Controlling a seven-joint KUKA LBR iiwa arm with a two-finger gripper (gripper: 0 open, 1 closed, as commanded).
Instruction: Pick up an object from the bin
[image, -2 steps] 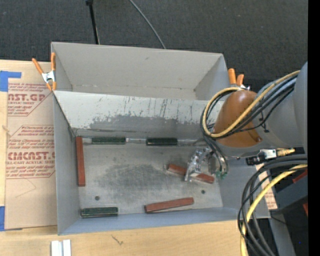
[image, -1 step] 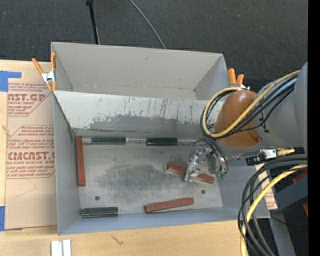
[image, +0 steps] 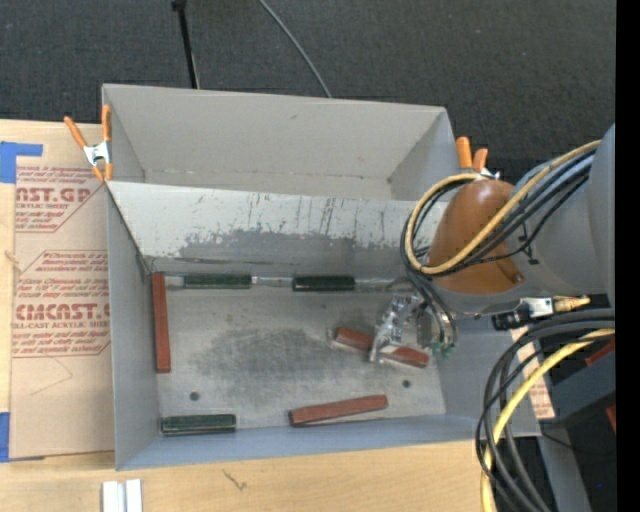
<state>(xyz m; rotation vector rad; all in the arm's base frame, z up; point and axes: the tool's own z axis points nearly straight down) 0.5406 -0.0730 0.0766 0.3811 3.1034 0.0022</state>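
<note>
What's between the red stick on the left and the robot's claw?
In the camera view, bare bin floor, then a red-brown bar beside the gripper.

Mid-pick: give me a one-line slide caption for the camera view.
Gripper low by a reddish-brown bar at the right of the grey bin, other bars along its edges.

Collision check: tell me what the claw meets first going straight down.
Probably the reddish-brown bar under the claw, otherwise the grey metal bin's floor; depth is unclear.
</note>
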